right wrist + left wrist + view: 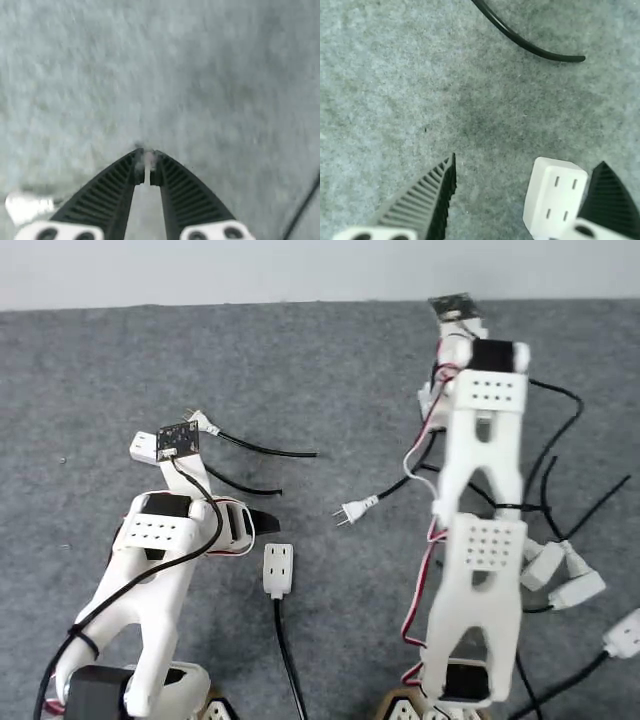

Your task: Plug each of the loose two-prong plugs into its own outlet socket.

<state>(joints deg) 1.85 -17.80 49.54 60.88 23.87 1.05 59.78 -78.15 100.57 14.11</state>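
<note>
Ribbed black left pincer [527,164] apart, boxy white socket [553,197] beside one finger; right pincer [146,154] together above fuzzy carpet [225,75].

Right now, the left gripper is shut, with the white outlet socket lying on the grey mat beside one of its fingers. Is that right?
No. The left gripper is open, not shut, as the left wrist view shows. The white outlet socket does lie on the grey mat beside one finger.

So the outlet socket [552,200] is plain white, cable [525,44] black, surface [395,75] speckled grey, left gripper [527,161] ribbed black.
</note>
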